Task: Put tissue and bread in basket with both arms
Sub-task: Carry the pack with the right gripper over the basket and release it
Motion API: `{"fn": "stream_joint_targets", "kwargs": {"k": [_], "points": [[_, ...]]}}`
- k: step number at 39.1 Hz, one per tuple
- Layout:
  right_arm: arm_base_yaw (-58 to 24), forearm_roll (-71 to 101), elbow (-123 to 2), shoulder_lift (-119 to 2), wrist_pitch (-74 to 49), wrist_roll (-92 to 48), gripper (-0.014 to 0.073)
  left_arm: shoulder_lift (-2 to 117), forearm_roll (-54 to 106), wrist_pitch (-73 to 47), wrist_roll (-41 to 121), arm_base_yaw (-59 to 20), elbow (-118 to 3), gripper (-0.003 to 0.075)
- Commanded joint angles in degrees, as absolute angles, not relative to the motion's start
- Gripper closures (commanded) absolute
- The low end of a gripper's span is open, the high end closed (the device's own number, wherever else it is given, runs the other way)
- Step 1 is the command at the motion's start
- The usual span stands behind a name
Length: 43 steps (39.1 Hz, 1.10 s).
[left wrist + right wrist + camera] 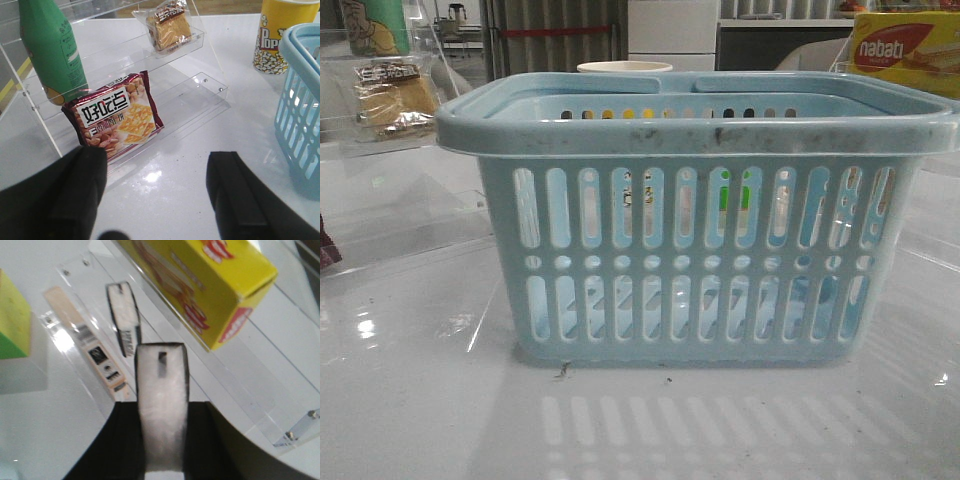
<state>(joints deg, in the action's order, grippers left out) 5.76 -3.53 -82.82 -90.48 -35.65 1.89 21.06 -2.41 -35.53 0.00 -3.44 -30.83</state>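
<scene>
The light-blue basket (695,215) stands in the middle of the table; its side also shows in the left wrist view (300,105). The bread (171,27), in clear wrap, lies on the upper step of a clear shelf, at the far left in the front view (395,100). My left gripper (159,165) is open and empty, low over the table in front of that shelf. My right gripper (162,407) is shut on the tissue (162,390), a white pack with black edges. A second similar pack (125,320) stands on the right shelf. Neither gripper shows in the front view.
On the left shelf are a green bottle (50,47) and a dark-red cracker pack (115,117). A yellow popcorn cup (280,32) stands behind the basket. On the right shelf lie the yellow nabati box (200,280) and a flat barcode strip (85,340); a green-yellow block (12,322) stands on the table beside the shelf.
</scene>
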Motion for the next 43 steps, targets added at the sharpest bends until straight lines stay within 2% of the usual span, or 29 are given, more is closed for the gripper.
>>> {"fn": "stream_joint_targets", "kwargs": {"k": [1,13,22,29,33,39,43], "points": [[3.02,-3.39,-85.01,-83.58,-33.77,1.53,0.0438,21.83,-1.99,-31.03,0.00,-3.44,-32.50,0.0234],[-12.37,-3.27,-85.01,-77.41,-40.48,1.53,0.0438,21.83,-1.99,-31.03,0.00,-3.44,-32.50,0.0234],[-22.34,-2.00,-84.81,-81.08,-45.99,1.53,0.0438,21.83,-1.99,-31.03,0.00,-3.44,-32.50,0.0234],[-24.57,-1.02,-84.81,-86.77,-46.53,1.53,0.0431,21.83,-1.99,-31.03,0.00,-3.44,-32.50,0.0234],[-24.57,0.00,-84.81,-89.49,-46.53,1.53,0.0353,21.83,-1.99,-31.03,0.00,-3.44,-32.50,0.0234],[-24.57,0.00,-84.81,-92.10,-46.60,1.53,0.0092,21.83,-1.99,-30.91,0.00,-3.44,-32.50,0.0234],[-24.57,0.00,-84.81,-91.20,-46.35,1.29,0.0069,21.83,-1.99,-30.07,0.00,-3.44,-32.50,0.0234]]}}
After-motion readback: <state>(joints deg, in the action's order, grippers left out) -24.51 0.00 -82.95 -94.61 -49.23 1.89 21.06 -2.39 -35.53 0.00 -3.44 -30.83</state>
